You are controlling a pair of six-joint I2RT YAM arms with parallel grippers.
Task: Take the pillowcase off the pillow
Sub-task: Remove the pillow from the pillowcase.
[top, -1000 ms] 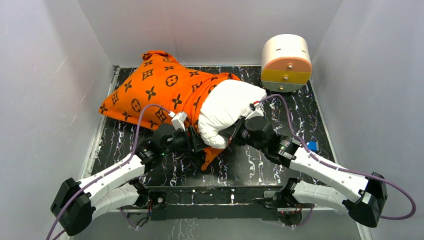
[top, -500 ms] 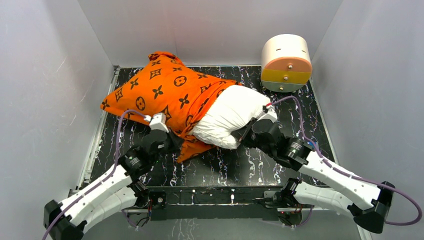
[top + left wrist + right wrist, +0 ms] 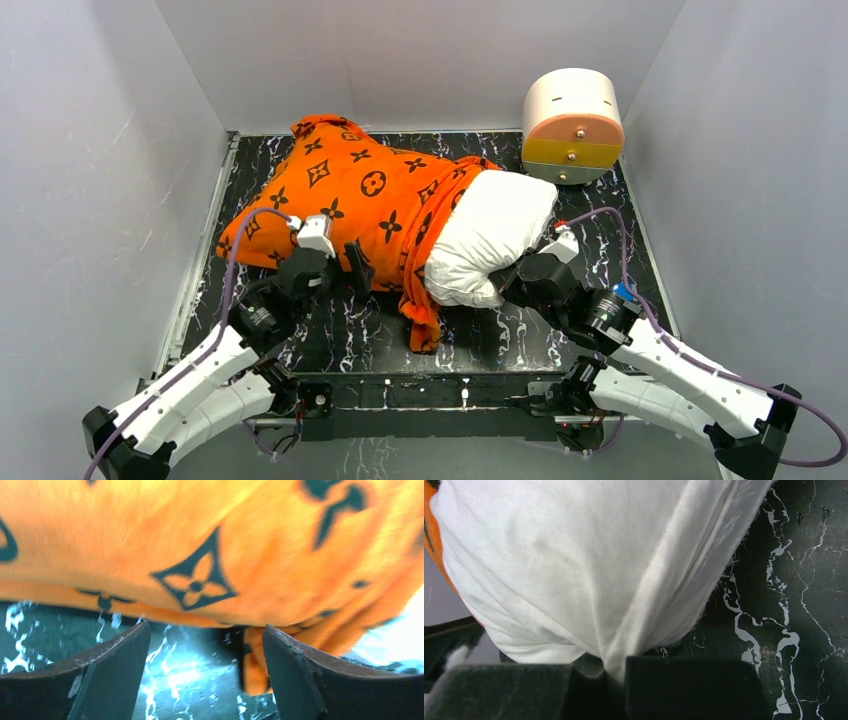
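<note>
The orange pillowcase (image 3: 350, 190) with dark brown motifs lies across the back left of the mat and still covers the left part of the pillow. The white pillow (image 3: 490, 235) sticks out of its right-hand opening. My left gripper (image 3: 338, 272) is at the pillowcase's near edge. In the left wrist view it (image 3: 205, 650) stands open with mostly the mat between its fingers (image 3: 110, 665). The pillowcase (image 3: 210, 550) hangs just beyond the tips, with a loose flap by the right finger. My right gripper (image 3: 512, 280) is shut on the pillow's stitched edge (image 3: 616, 650); the gripper (image 3: 616, 667) pinches the white pillow (image 3: 574, 555).
A round cream drawer box (image 3: 572, 125) with pink and yellow fronts stands at the back right corner. The black marbled mat (image 3: 500, 335) covers the table, with grey walls on three sides. An orange flap (image 3: 425, 325) trails toward the near edge.
My left gripper let go of the pillowcase's near edge and opened. The right arm drew the pillow rightward, and the whole bundle shifted right with it.
</note>
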